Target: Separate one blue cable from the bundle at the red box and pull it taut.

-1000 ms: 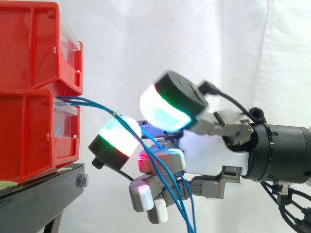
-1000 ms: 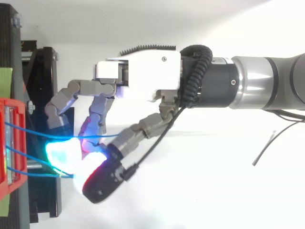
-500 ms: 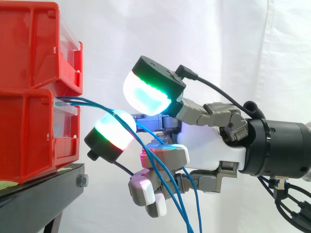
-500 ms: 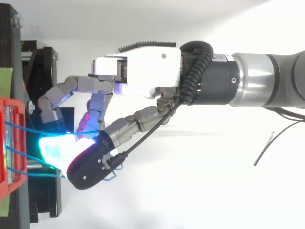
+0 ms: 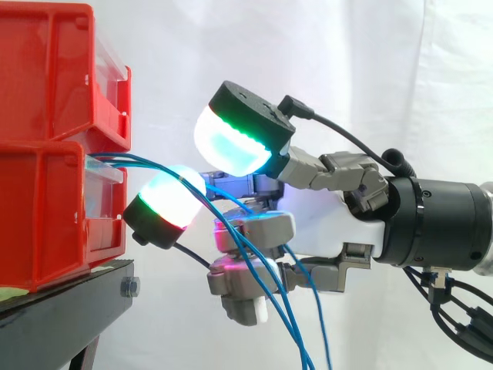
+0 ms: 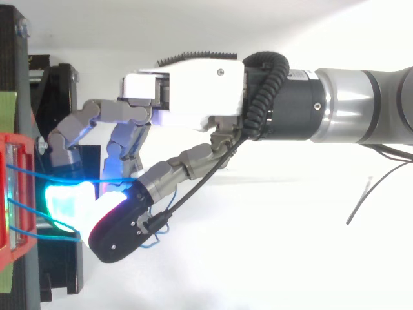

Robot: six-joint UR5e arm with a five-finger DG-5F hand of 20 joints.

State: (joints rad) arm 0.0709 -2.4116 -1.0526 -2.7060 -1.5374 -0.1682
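Lower bin (image 5: 46,223) sits under the upper bin (image 5: 46,69), both on the black stand (image 5: 69,301) at the left, with the white curtain (image 5: 385,69) behind.

Cables (image 5: 142,162): blue strands leave the top of the lower bin's clear front.
- Side view: the long axis starts about level, heading right away from the bin. It then bends over and drops steeply down-right across the hand (image 5: 323,223), running out at the bottom edge.
- The line is curved rather than straight, so they aren't taut.
- The strands stay close together near the bin, but one runs apart from the rest across the hand.
- Top view: three strands come off the bin face, spaced apart one below another. Each runs roughly level to the right and goes into the glow under the hand (image 6: 193,93).
- A small blue loop shows just right of that glow.

Hand: it is just off the bin front, not touching the bin, at the height of the lower bin's upper half. Palm faces the side camera. The arm (image 5: 439,231) comes in level from the right.

Grip: the strands pass through the hand, but I can't tell whether the fingers are actually clamping any of them or the strands just lie across.
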